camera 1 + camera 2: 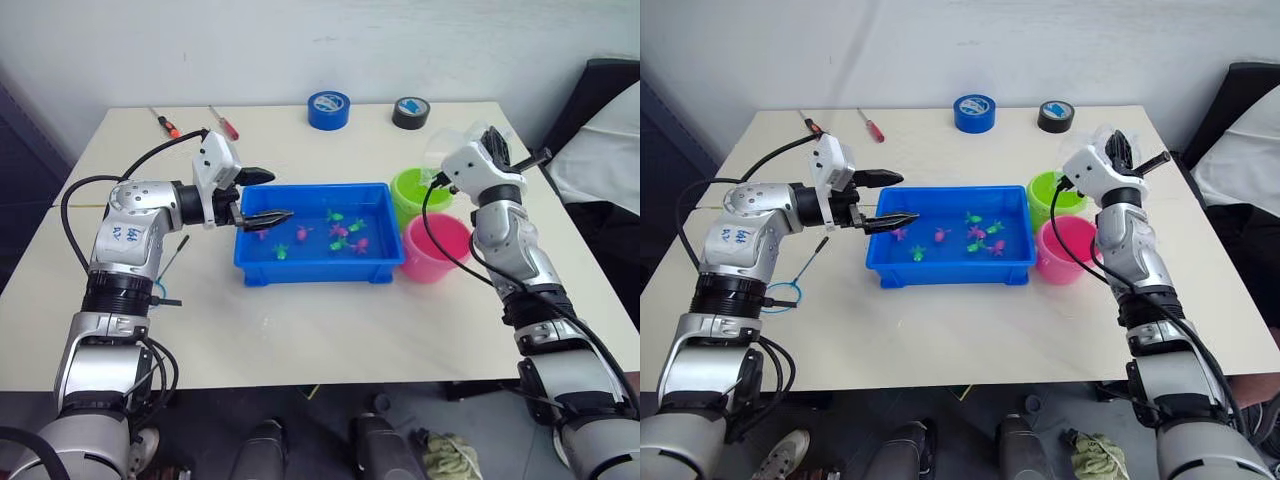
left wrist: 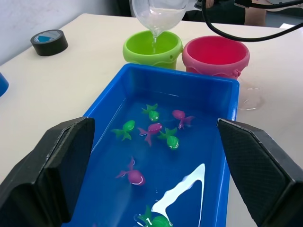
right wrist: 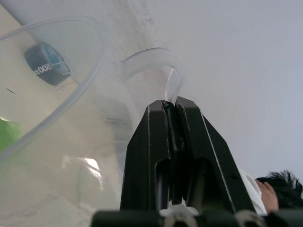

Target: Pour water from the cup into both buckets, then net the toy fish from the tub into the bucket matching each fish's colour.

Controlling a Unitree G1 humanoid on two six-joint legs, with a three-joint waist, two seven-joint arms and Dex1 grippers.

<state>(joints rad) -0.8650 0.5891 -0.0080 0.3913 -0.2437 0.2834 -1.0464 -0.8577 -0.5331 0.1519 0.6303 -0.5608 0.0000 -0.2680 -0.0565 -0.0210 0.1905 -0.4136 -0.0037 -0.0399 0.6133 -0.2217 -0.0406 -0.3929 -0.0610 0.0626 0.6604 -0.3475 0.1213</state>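
While fish [image 2: 152,131] float in tub [image 2: 227,97], cup [image 2: 158,14] pours into green bucket [image 2: 152,48].

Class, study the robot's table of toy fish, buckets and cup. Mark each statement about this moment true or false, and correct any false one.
1. The cup is tilted over the green bucket, with water running into it. True.
2. The left end effector is shut on the net. False: it is open and empty above the tub; the net lies on the table.
3. The toy fish are in the tub. True.
4. The pink bucket stands between the tub and the green bucket. False: both buckets stand side by side beyond one end of the tub.
5. The right end effector grips the cup's handle. True.
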